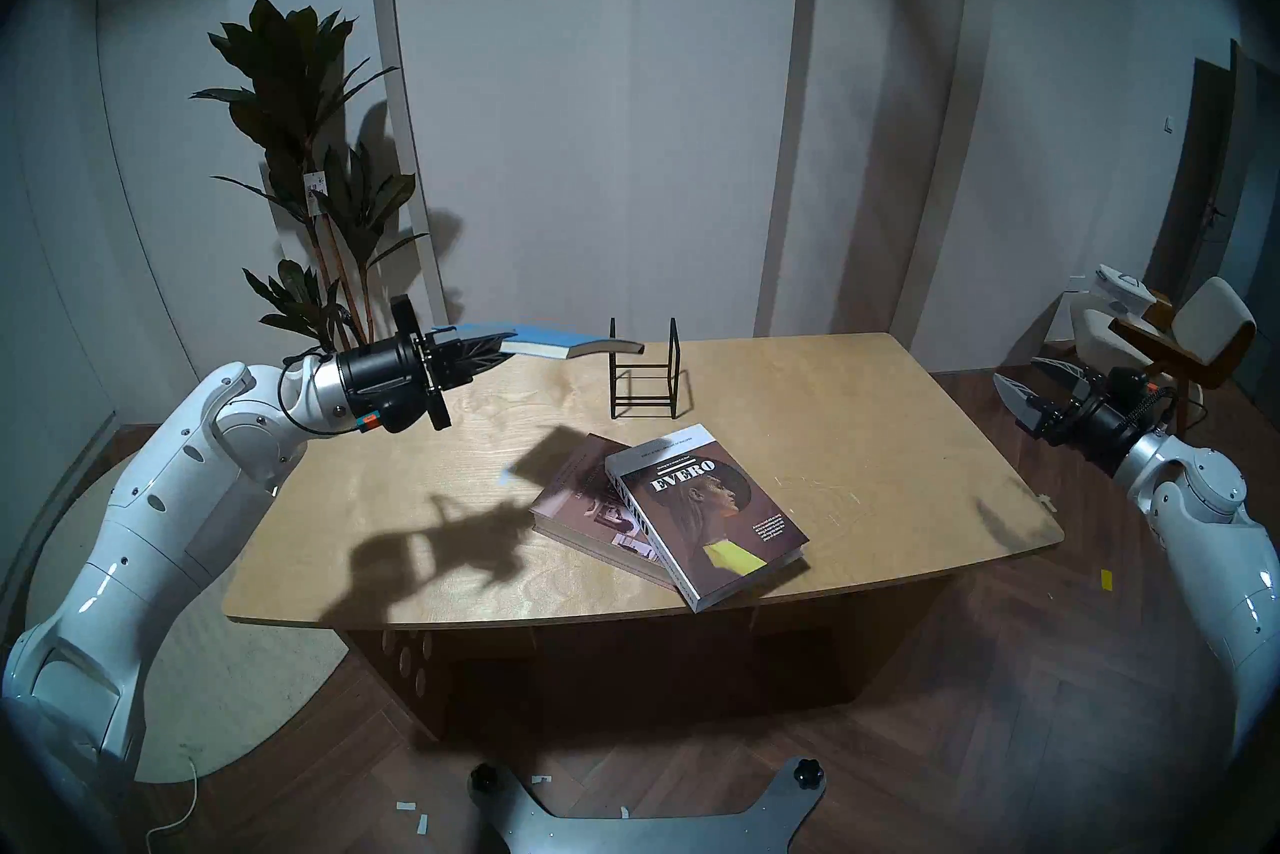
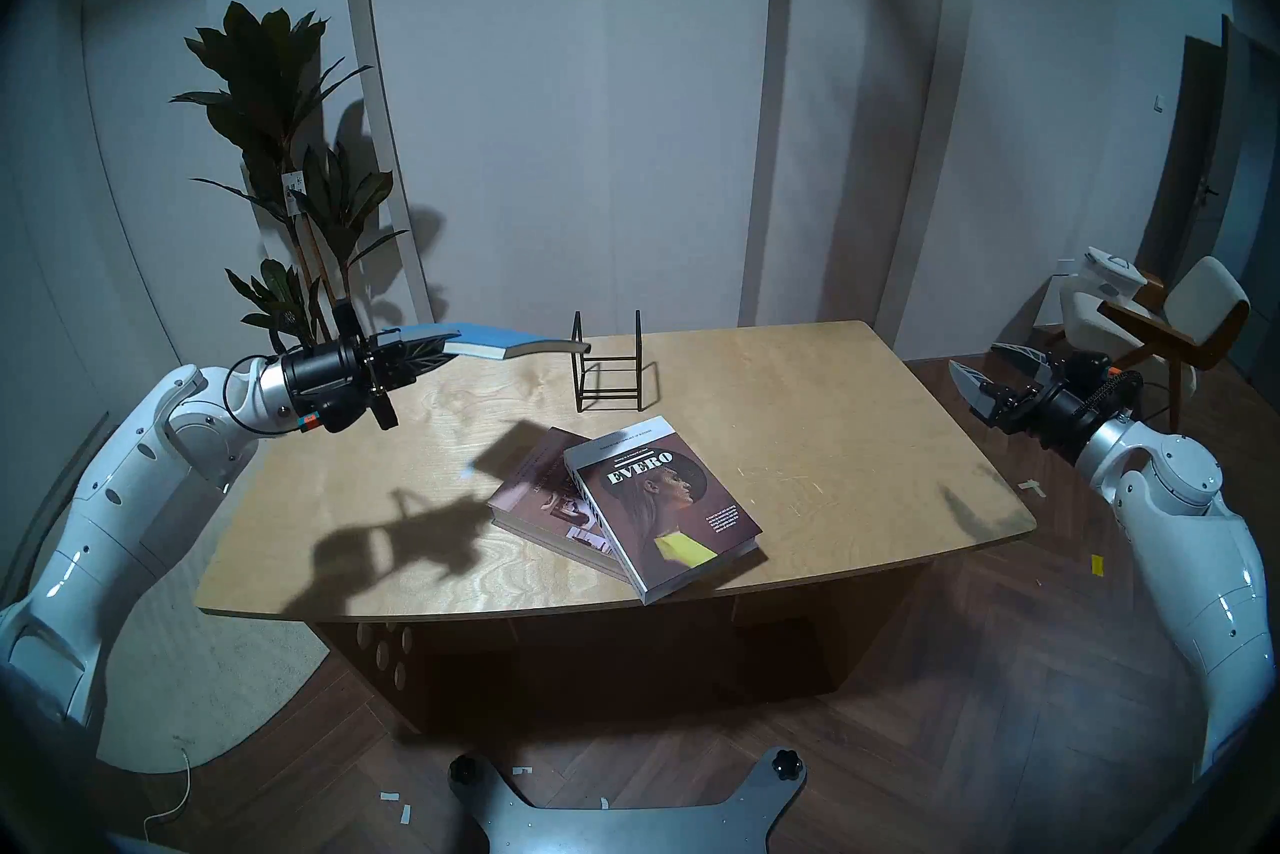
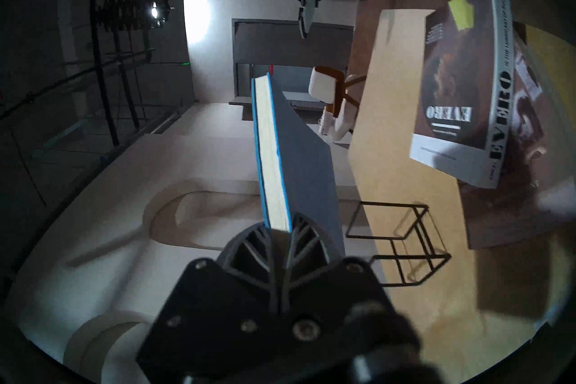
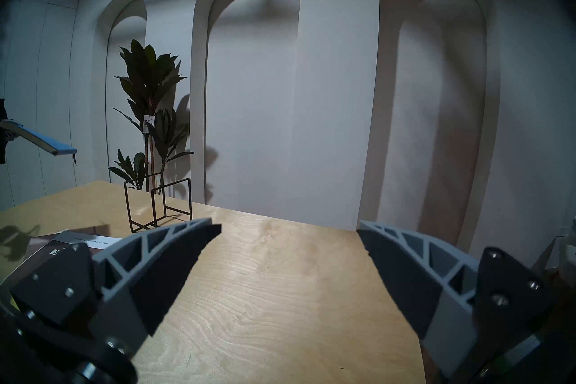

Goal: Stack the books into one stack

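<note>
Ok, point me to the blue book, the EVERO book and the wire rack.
blue book [image 1: 547,338]: head left view, top cover.
EVERO book [image 1: 713,506]: head left view, front cover.
wire rack [image 1: 644,402]: head left view, base wires.

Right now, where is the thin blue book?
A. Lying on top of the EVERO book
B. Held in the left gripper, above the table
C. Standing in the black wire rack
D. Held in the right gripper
B: the left gripper is shut on the blue book, which is in the air above the table's far left.
</note>
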Robot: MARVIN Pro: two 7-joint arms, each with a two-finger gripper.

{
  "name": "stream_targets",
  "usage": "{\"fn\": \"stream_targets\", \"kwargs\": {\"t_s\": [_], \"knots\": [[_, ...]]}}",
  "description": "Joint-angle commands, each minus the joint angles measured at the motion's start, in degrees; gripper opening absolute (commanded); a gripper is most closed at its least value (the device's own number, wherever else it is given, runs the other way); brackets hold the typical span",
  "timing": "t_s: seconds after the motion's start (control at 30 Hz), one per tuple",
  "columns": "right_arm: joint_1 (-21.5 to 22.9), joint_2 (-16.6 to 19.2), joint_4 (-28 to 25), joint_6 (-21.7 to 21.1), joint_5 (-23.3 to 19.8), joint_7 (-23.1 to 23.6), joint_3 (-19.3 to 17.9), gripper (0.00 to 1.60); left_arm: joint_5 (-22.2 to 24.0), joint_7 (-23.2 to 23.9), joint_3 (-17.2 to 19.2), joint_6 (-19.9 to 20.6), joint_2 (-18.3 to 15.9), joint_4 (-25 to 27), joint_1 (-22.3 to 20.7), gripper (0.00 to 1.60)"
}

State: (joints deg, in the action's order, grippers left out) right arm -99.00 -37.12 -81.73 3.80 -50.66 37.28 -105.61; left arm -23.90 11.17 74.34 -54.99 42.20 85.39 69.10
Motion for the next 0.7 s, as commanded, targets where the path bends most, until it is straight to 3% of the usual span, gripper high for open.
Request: {"fn": "stream_targets", "kwargs": {"t_s": [0.0,0.07,0.27,0.37,0.47,0.5,0.67], "knots": [[1.46,0.31,0.06,0.95,0.03,0.18,-0.26,1.60,5.74,-1.35,1.50,0.69,-1.39,5.53,2.27,0.00],[1.66,0.29,0.25,1.09,0.05,0.38,-0.15,1.60,7.64,-1.34,0.93,0.89,-1.28,7.30,3.56,0.00],[1.89,0.25,0.48,1.26,0.09,0.63,-0.02,1.60,6.79,-1.22,-0.40,1.53,0.84,8.33,3.35,0.00],[1.95,0.23,0.54,1.29,0.11,0.71,0.00,1.60,3.27,-1.57,-0.95,2.52,3.19,7.92,3.05,0.00],[2.33,0.17,0.83,1.47,0.17,0.81,0.27,1.60,2.56,-1.67,-1.61,3.49,4.61,7.23,2.72,0.00],[3.88,0.20,1.54,1.59,0.87,0.33,1.66,1.60,-0.90,-2.98,-1.18,3.36,6.46,6.70,2.56,0.00],[7.79,0.62,2.49,2.08,2.65,-0.80,5.75,1.60,-6.78,-4.81,-1.29,3.79,9.11,5.67,2.56,0.00]]}}
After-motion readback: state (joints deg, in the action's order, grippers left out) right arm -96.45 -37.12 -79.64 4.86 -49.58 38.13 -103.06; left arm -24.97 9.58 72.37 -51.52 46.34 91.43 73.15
